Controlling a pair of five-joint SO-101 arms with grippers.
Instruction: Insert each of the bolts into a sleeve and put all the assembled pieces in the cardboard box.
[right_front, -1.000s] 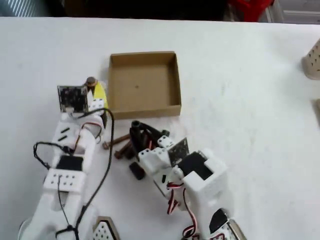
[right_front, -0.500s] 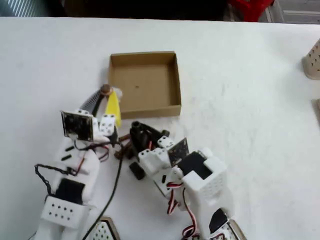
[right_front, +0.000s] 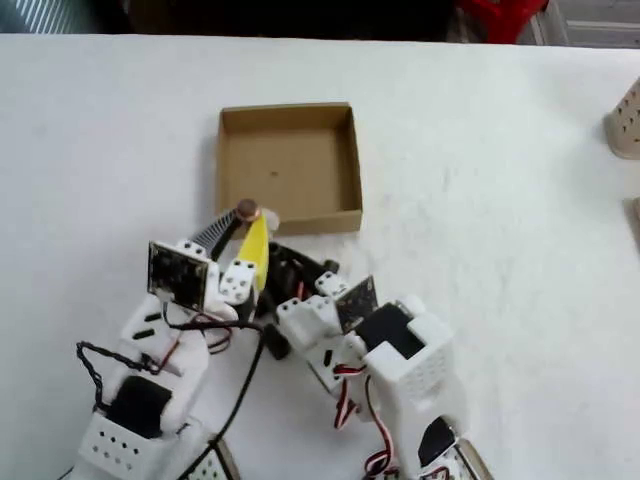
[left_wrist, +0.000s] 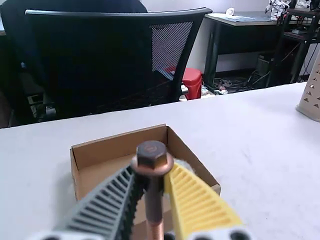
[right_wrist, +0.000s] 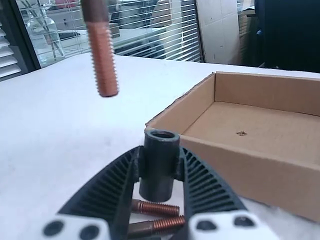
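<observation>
Left pincer (right_front: 247, 225) swung its bolt (left_wrist: 151, 165) from beside the cardboard box (right_front: 290, 222) toward the sleeve (right_wrist: 159, 172).
It grips the bolt under the head, tip high and off-centre; right pincer (right_wrist: 159, 156) clamps the sleeve upright, between box and the table's (right_front: 500, 200) near edge. Centre your tip over the bore, stay vertical, lower slowly. White table, office chair (left_wrist: 100, 55) past its far edge.

Copper-brown bolt (left_wrist: 151, 156); black sleeve (right_wrist: 160, 167); plain tan cardboard box (right_front: 300, 222); white worktop (right_front: 480, 150); left gripper (left_wrist: 152, 171) jaws ribbed, one grey, one yellow.
</observation>
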